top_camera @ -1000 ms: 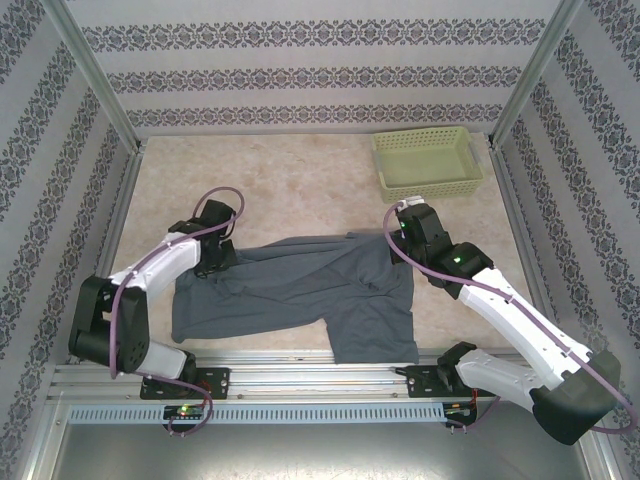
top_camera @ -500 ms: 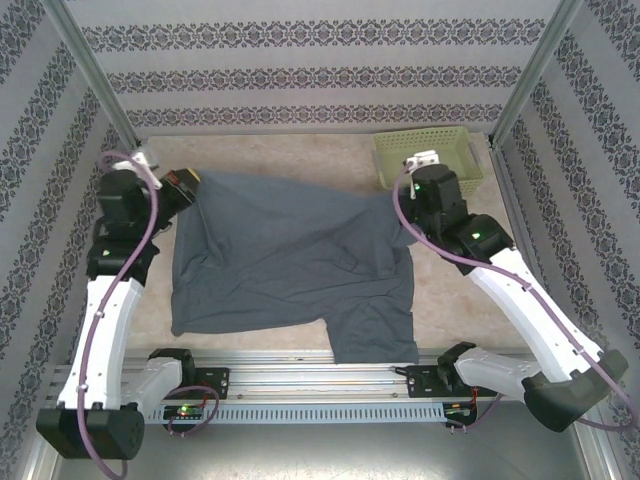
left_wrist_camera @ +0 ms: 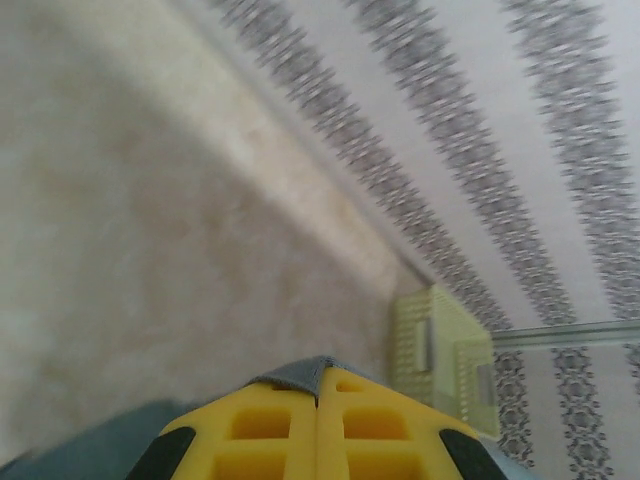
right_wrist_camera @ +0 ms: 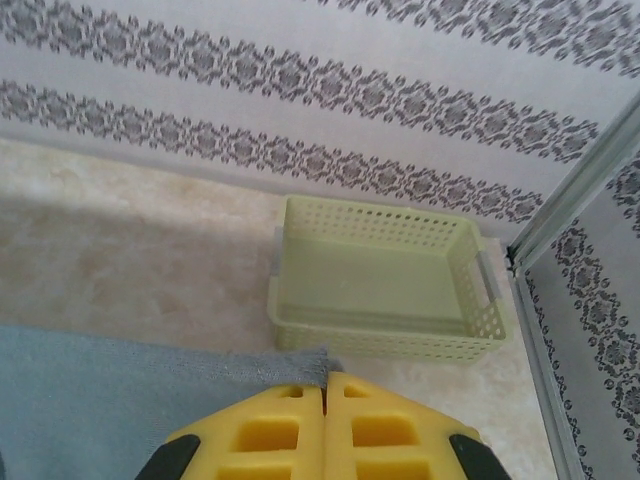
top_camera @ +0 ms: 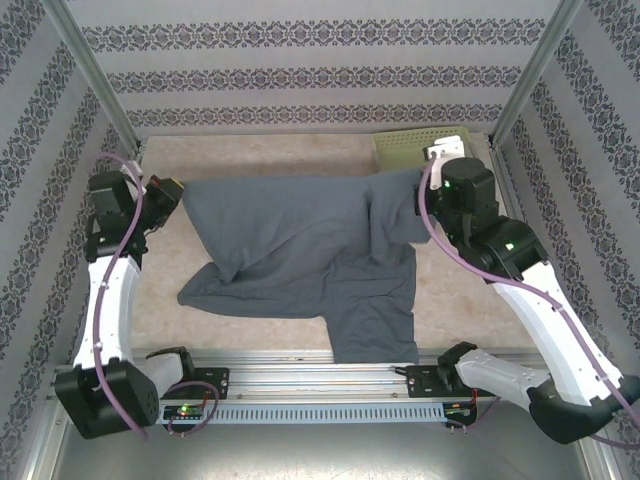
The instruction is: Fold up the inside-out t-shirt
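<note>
Edges of the inside-out t-shirt [top_camera: 290, 240] sit pinched in left claw [left_wrist_camera: 318, 392] and right claw [right_wrist_camera: 325, 392].

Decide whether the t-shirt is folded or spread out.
Spread, not folded: the t-shirt hangs stretched between left fingers and right fingers, both shut on its far edge, its near part on the table.

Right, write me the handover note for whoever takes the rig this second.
Left gripper: shut on the t-shirt's far edge, at the far left.
Right gripper: shut on the same edge, just in front of the basket.
T-shirt: stretched between the two grippers, its near part lying rumpled on the table.
Done: both grips taken, cloth pulled wide.
Left: no neat fold yet; lay it flat, then fold it.
</note>
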